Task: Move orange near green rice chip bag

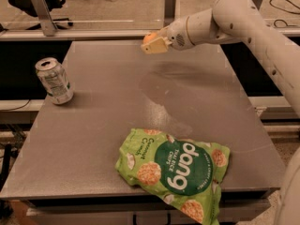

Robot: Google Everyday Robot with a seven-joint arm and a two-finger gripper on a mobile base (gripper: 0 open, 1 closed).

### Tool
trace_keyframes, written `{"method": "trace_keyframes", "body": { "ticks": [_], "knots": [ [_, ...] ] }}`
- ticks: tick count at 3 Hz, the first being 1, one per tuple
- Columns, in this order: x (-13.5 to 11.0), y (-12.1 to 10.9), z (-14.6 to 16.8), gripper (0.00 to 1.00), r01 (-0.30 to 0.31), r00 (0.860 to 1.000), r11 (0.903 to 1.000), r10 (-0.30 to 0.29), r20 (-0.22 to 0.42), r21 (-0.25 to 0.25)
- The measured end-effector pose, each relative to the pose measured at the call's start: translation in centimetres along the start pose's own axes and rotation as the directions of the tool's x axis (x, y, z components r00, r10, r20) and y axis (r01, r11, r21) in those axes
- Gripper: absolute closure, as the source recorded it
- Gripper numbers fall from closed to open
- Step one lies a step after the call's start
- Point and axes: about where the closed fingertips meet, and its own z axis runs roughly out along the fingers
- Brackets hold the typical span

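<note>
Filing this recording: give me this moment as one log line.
pincer: shut on orange, above table far edge | green rice chip bag: near edge, flat | goal: unmet

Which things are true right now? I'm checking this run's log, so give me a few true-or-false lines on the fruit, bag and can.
1. The pincer grips the orange above the table's far side. True.
2. The orange touches the chip bag. False: the bag lies at the near edge, well apart from the fruit.
3. The soda can stands near the table's left edge as seen in the camera view. True.
4. The can lies on its side on the bag. False: it stands upright, far from the bag.
</note>
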Motion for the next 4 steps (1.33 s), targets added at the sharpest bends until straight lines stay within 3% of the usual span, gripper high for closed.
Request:
{"method": "trace_keyframes", "body": {
  "ticks": [1, 2, 3, 4],
  "knots": [
    [0.0, 0.0, 0.1, 1.00, -0.001, 1.000, 1.0000, 0.001, 0.000, 0.002],
    [1.1, 0.8, -0.4, 1.00, -0.021, 1.000, 0.9989, 0.020, -0.015, -0.042],
    [2.1, 4.4, -4.1, 1.00, -0.037, 0.999, 0.9920, 0.035, -0.020, -0.121],
    [3.1, 7.0, -7.7, 1.00, -0.054, 0.998, 0.9851, 0.051, -0.022, -0.164]
  ]
}}
